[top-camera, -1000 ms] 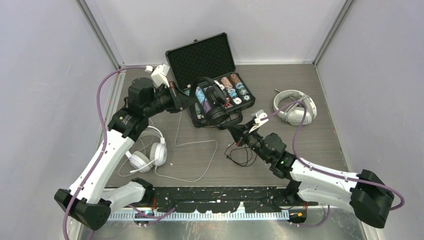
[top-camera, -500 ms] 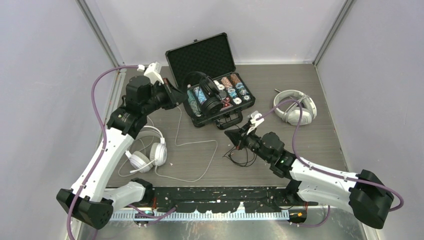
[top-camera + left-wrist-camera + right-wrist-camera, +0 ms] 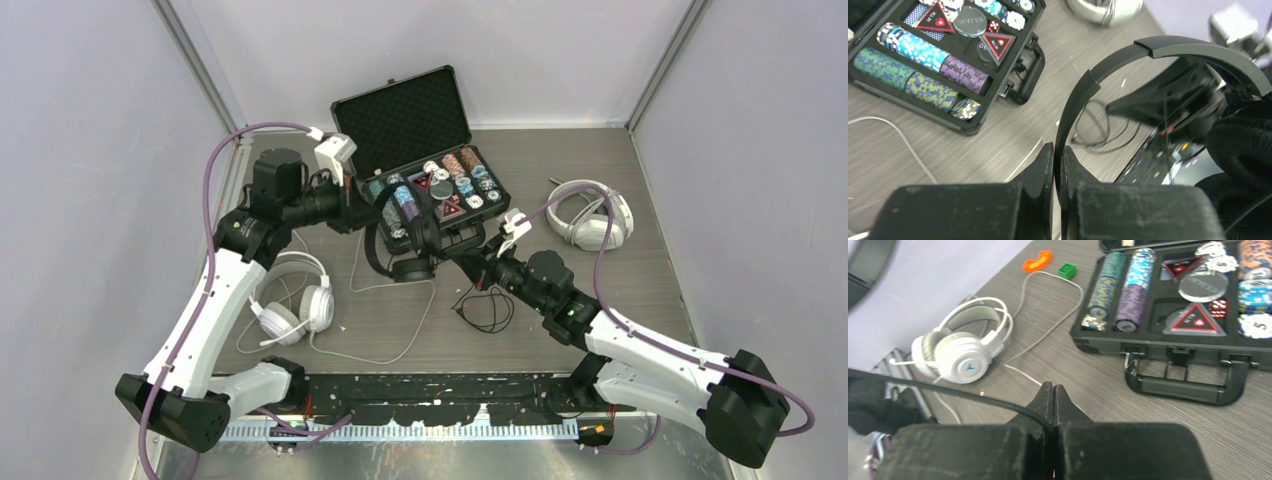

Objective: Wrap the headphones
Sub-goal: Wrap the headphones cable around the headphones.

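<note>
Left fingers (image 3: 1043, 167): clamped tight on the headband (image 3: 1108, 65) of the black headphones (image 3: 408, 240), which hung lifted just in front of the chip case (image 3: 400, 120).
Right fingers (image 3: 1044, 402): pinched fully together on the black cord (image 3: 948, 390), just in front of the case's handle (image 3: 1180, 387).
Slack: the rest of the cord lay in a loose tangle (image 3: 490, 308) on the desk (image 3: 560, 160), in front of the case.
Other pairs: the white headphones with a mic (image 3: 318, 305) lay front-left of the case and the grey-white headphones (image 3: 590, 232) to its right, the first unwrapped, the second already wrapped in its cord.
Step in hand: probably winding the cord round the lifted black pair.
Doing it well: the headband would need holding steady, the cord lightly taut, and the turns laid side by side. The tangle should feed without knotting or catching the handle.
</note>
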`<move>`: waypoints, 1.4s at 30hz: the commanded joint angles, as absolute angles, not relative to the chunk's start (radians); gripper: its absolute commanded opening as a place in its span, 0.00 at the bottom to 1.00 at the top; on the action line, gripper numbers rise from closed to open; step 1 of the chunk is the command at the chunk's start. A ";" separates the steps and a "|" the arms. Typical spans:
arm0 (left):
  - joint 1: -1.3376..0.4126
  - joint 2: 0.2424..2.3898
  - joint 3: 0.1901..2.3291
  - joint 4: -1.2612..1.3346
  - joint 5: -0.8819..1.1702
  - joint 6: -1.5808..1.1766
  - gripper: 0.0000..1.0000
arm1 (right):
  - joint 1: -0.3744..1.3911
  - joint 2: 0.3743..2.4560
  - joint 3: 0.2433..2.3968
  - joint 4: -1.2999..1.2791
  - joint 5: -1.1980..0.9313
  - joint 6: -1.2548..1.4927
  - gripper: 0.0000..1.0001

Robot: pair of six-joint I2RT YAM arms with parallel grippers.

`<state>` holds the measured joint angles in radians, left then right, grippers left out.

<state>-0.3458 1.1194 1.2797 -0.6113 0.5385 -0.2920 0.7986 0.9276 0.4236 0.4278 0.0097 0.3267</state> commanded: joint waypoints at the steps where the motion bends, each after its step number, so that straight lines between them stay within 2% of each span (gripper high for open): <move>1: -0.344 1.045 1.261 -0.670 0.679 0.078 0.00 | 0.782 0.888 0.542 0.277 -0.113 0.358 0.00; 6: -0.346 0.981 1.188 -0.633 0.717 0.295 0.00 | 0.781 0.905 0.664 0.064 -0.212 0.398 0.00; 11: -0.369 0.986 1.165 -0.651 0.620 0.435 0.00 | 0.778 0.964 0.806 -0.141 -0.311 0.448 0.00; 16: -0.399 0.988 1.133 -0.635 0.560 0.527 0.00 | 0.772 1.025 0.909 -0.241 -0.393 0.550 0.00; 31: -0.453 1.011 1.116 -0.590 0.254 0.651 0.00 | 0.722 1.156 0.932 -0.211 -0.627 0.709 0.00; 42: -0.501 1.021 1.078 -0.511 0.029 0.451 0.00 | 0.721 1.168 0.994 -0.014 -0.652 0.899 0.01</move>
<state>-0.4831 1.0248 1.0878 -0.5880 0.1509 0.5552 0.7242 1.1675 0.9279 -0.1658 -0.6308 0.7959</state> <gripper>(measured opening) 0.032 0.015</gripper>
